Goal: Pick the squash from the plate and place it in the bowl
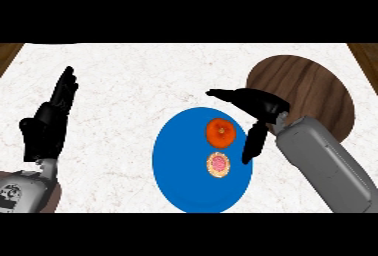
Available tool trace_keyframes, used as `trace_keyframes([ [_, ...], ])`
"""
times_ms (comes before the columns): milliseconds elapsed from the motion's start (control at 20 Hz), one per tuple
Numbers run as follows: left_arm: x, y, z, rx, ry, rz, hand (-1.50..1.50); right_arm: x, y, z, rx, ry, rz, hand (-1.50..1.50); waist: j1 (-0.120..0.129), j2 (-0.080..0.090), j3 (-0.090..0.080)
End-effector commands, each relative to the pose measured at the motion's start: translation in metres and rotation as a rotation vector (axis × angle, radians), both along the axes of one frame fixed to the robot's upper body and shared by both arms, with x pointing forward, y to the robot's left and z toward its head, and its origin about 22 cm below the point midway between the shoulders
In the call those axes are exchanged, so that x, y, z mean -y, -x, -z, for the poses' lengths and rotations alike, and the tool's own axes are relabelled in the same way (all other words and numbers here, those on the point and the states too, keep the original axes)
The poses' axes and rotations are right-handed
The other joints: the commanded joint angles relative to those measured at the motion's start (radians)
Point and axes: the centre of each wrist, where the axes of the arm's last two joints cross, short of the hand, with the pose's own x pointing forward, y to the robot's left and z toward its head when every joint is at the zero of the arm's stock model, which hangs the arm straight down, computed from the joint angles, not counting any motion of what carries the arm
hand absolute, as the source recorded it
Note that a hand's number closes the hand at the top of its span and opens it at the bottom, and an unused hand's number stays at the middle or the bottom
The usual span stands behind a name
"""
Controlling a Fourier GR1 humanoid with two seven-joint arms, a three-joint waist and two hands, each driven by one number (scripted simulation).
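Head view: squash [220, 130] lies on blue plate [177, 170], next to a pink-topped round item [218, 164]. Right hand [262, 106] hovers just beside the squash, fingers and thumb spread and holding nothing, probably set up for the grasp. Wooden bowl [325, 75] lies behind that hand. Left hand [46, 127] rests open at far left.

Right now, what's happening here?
The right robot hand hovers open at the right edge of the blue plate, close to the orange squash, holding nothing. The squash lies on the plate beside a small pink item. The wooden bowl sits to the upper right. The left robot hand rests open at the left.
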Motion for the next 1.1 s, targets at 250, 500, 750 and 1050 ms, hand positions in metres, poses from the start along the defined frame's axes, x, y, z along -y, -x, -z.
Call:
trace_keyframes([
  [250, -0.004, -0.007, -0.004, -0.01, -0.002, -0.005, 0.0, -0.022, 0.004, 0.041, -0.022, 0.018, 0.012, -1.5, -0.005, 0.0, 0.0],
  [500, -0.008, 0.009, 0.012, 0.004, -0.002, 0.007, 0.0, -0.024, -0.02, 0.053, -0.025, 0.018, -0.002, -1.5, 0.004, 0.002, 0.0],
  [750, 0.018, 0.003, -0.018, -0.001, 0.005, 0.009, 0.0, -0.04, -0.003, 0.07, -0.002, 0.061, -0.068, 1.5, 0.003, -0.001, 0.001],
  [1050, -0.006, 0.012, 0.01, -0.008, 0.0, -0.011, 0.0, -0.037, 0.007, 0.1, 0.083, 0.025, -0.099, 1.5, 0.001, 0.0, 0.0],
])
